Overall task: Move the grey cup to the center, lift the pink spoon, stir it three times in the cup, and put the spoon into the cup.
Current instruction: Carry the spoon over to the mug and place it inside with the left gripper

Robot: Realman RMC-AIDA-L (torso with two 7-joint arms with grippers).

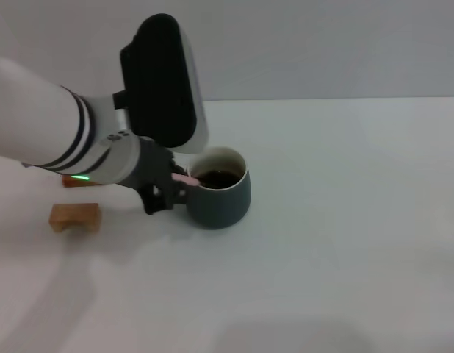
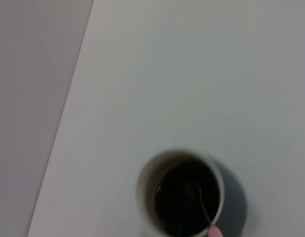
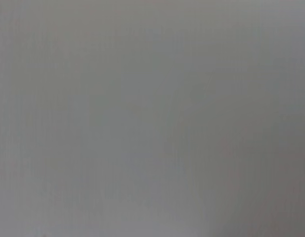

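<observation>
The grey cup stands near the table's middle, dark liquid inside its whitish wall. My left gripper sits at the cup's left rim, shut on the pink spoon, whose pale pink handle slants over the rim. In the left wrist view the cup is seen from above. The pink spoon shows there as a thin metal stem dipping into the liquid, with a pink handle tip at the picture's edge. My right gripper is out of view; its wrist view shows only a blank grey surface.
A small wooden block lies left of the cup. Another wooden block is partly hidden under my left arm. The white table stretches bare to the right and front. A grey wall stands behind it.
</observation>
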